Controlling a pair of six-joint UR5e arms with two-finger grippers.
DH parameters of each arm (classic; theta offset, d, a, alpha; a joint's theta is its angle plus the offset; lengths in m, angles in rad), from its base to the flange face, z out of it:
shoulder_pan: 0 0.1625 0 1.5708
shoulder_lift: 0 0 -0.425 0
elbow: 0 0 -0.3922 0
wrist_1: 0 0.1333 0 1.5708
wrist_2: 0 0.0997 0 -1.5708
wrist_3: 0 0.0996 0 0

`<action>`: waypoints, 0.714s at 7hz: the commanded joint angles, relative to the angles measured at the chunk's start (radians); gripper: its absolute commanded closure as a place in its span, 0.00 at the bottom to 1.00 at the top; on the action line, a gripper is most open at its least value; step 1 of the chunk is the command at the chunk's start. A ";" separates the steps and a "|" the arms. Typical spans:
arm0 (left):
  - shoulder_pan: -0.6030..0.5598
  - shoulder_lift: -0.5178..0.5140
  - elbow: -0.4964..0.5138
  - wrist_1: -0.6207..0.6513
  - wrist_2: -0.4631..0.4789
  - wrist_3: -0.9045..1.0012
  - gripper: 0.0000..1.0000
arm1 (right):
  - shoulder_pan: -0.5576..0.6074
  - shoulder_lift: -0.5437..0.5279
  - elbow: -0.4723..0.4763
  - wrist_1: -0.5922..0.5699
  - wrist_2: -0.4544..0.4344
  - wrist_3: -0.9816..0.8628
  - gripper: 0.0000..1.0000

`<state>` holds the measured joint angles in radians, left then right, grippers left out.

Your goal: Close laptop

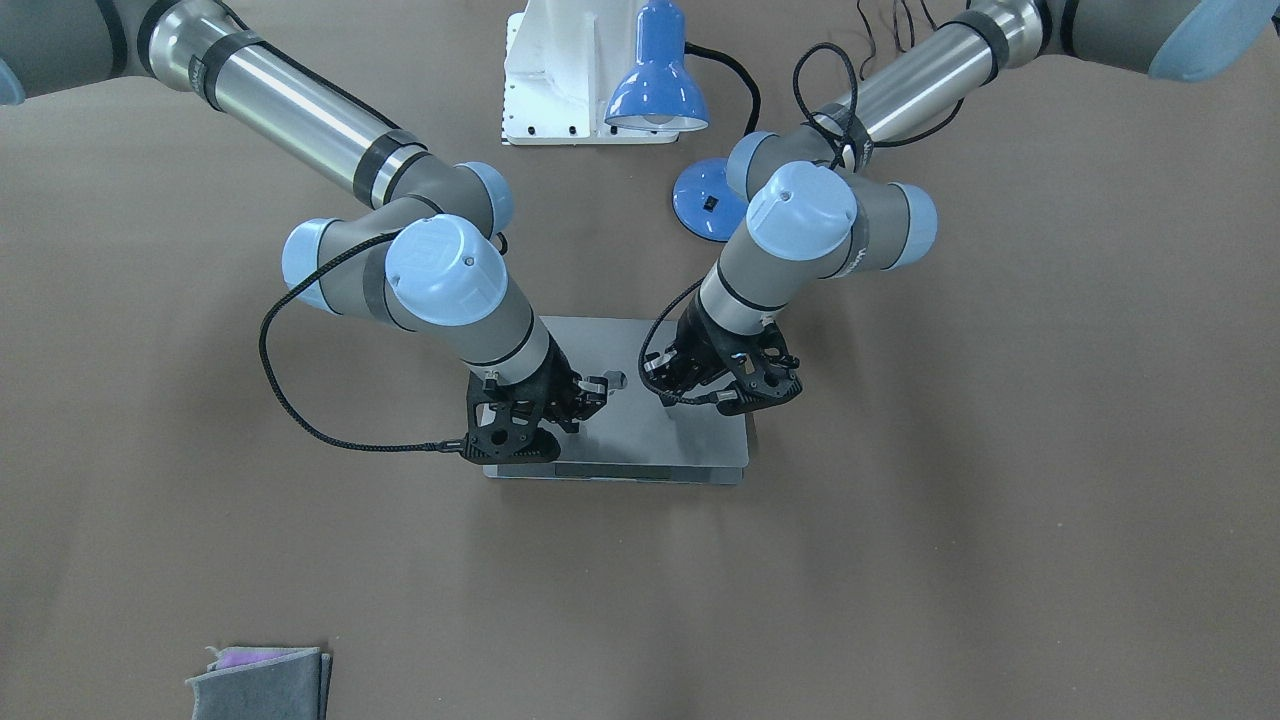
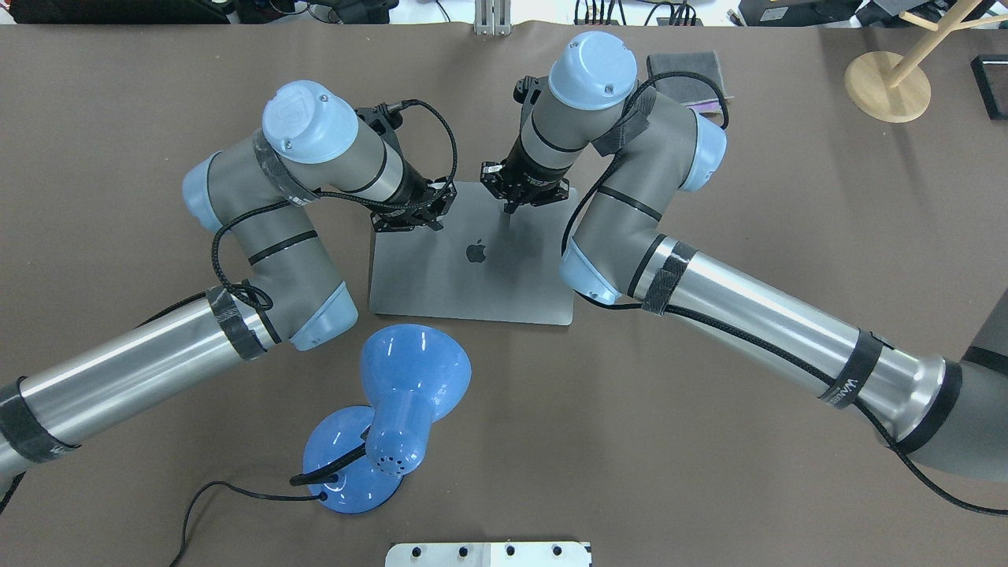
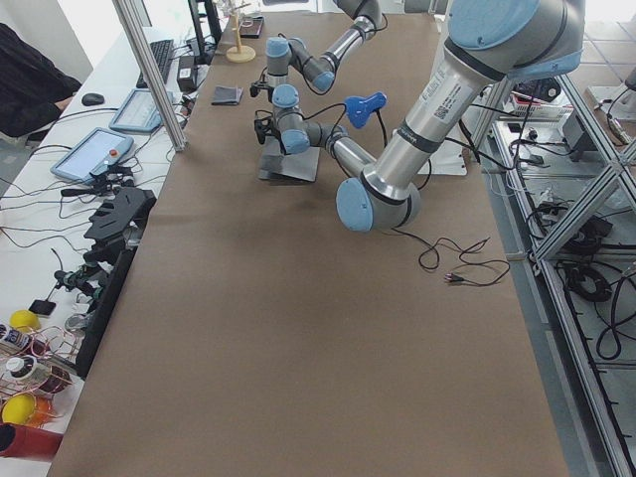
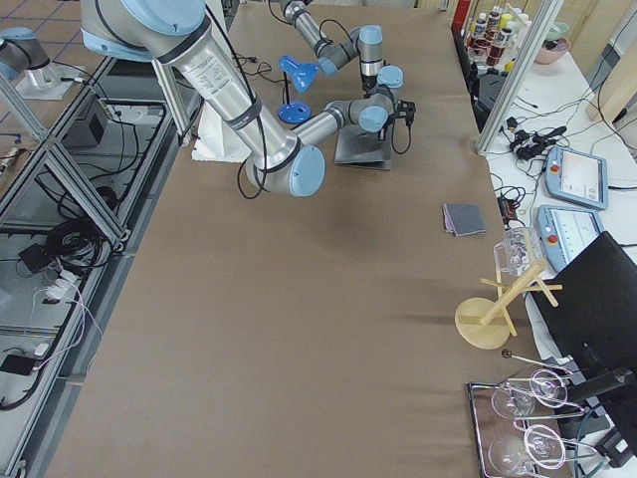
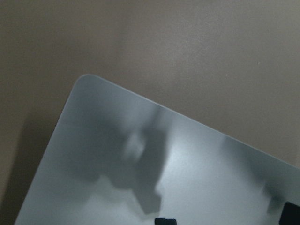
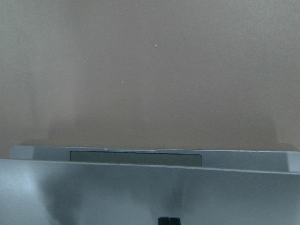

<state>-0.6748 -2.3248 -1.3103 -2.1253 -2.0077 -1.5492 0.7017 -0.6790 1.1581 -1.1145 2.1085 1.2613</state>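
Observation:
The space-grey laptop [image 2: 504, 283] lies at mid-table with its lid lowered almost flat, apple logo up. In the front-facing view [image 1: 640, 420] and the right wrist view [image 6: 140, 187] a thin strip of the base still shows beyond the lid's front edge. My left gripper [image 2: 405, 224] is shut over the lid's far left corner [image 5: 140, 154]; it is on the right in the front-facing view [image 1: 700, 398]. My right gripper [image 2: 508, 214] is shut, with its tip on or just above the lid near the far edge, on the left in the front-facing view [image 1: 525, 448].
A blue desk lamp [image 2: 402, 402] with a black cable stands just on the robot's side of the laptop. A white mounting block [image 1: 560, 80] is behind it. A folded grey cloth [image 2: 685, 75] and a wooden stand [image 2: 886, 83] are at the far right.

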 commanded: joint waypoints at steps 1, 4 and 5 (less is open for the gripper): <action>0.015 -0.011 0.064 -0.050 0.026 0.000 1.00 | 0.005 0.015 -0.005 0.005 0.024 0.003 1.00; 0.040 -0.004 0.094 -0.088 0.087 0.000 1.00 | 0.013 0.015 -0.002 0.010 0.034 0.004 1.00; 0.038 -0.005 0.089 -0.088 0.084 -0.002 1.00 | 0.022 0.015 0.000 0.012 0.048 0.004 1.00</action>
<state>-0.6398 -2.3324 -1.2219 -2.2132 -1.9236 -1.5497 0.7151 -0.6644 1.1566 -1.1046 2.1429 1.2653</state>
